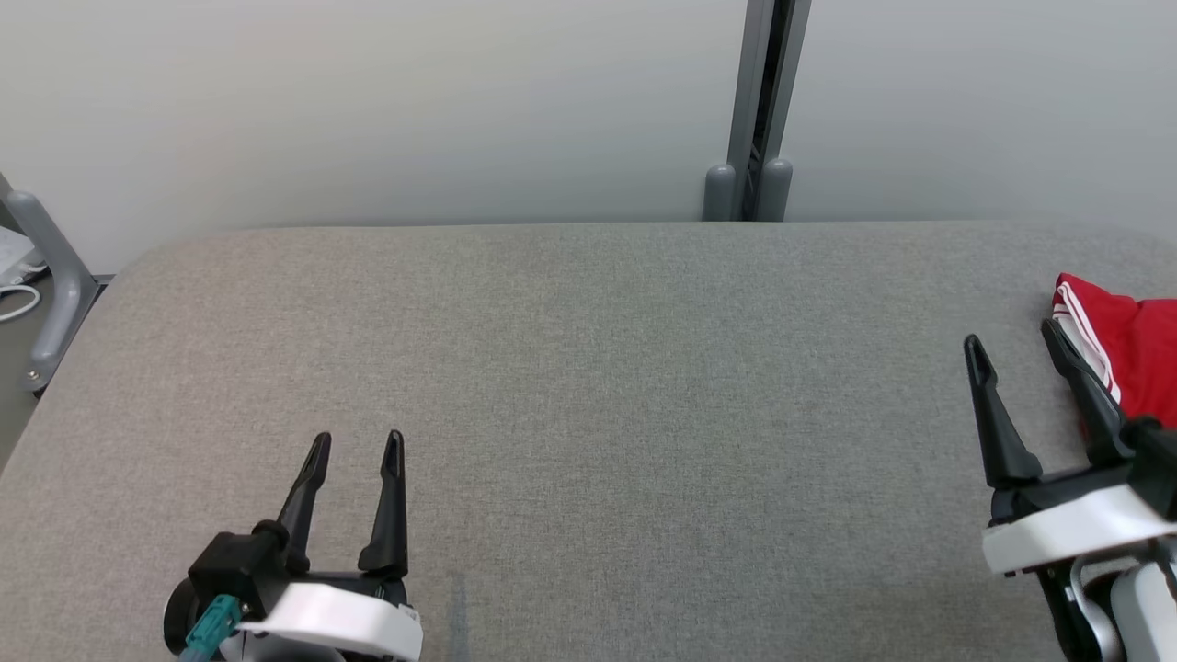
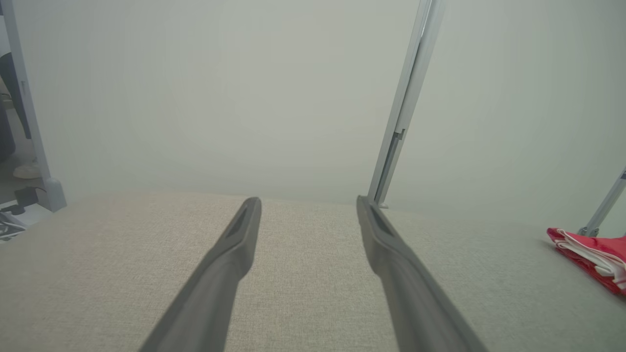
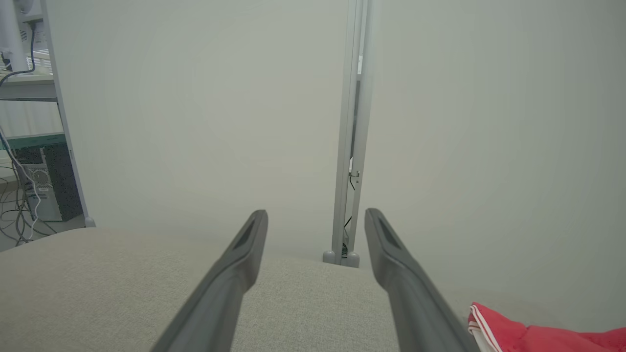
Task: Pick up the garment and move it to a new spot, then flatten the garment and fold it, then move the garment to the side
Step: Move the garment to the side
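Red garment (image 1: 1136, 354), folded, white-striped edge

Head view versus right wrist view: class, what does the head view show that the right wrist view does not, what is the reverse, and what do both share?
Head view's own: the left gripper, open over the grey table, and the white wrists of both arms.
Right wrist view's own: a computer tower and loose cables beyond the table.
Shared: the table, the upright grey post, the pale wall, the red garment with white stripes, and the open right gripper next to it.
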Available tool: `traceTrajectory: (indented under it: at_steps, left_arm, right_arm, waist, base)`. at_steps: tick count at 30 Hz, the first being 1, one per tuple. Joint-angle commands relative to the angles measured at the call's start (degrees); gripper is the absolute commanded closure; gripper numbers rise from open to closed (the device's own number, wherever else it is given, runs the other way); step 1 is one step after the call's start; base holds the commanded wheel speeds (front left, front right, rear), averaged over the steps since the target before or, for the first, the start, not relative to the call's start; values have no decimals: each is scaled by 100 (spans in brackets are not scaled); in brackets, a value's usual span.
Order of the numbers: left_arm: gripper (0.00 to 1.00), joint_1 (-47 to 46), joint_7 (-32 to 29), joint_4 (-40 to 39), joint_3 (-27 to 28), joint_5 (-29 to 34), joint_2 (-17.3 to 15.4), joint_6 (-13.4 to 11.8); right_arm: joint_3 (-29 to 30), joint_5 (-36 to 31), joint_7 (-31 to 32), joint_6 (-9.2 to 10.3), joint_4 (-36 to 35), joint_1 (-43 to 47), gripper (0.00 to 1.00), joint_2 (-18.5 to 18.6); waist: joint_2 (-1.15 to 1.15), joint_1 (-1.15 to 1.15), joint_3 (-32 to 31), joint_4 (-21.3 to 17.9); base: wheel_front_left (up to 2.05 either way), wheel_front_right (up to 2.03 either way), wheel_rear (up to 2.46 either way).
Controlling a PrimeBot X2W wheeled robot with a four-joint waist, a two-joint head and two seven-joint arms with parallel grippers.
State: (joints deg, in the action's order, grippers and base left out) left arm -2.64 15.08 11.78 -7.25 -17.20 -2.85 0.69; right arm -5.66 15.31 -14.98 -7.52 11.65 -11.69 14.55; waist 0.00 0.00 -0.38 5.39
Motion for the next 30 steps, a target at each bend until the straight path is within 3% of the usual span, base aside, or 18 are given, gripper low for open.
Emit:
traceTrajectory:
  at_steps: [1,7,13,30]
  left_arm:
    - [0,85,5,-48,12,-29,-21,-32]
    - [0,365,5,-147,-82,-53,-19,-2]
    - [0,528,5,-209,-70,84,-21,24]
    - [0,550,4,-334,-70,198,-20,6]
  right_arm:
    - [126,-88,-24,6,-104,142,0,-69]
    - [517,-446,-25,5,-504,643,0,-598]
    - [670,-721,-26,5,-648,945,0,-888]
    - [531,-956,-27,5,-610,992,0,-1008]
  waist:
    - [0,0,-51,21]
    - [0,0,-105,3]
    - [0,0,-131,-20]
    - [0,0,-93,-95]
  base:
    - [0,0,0]
    - [0,0,0]
    - [0,0,0]
    - [0,0,0]
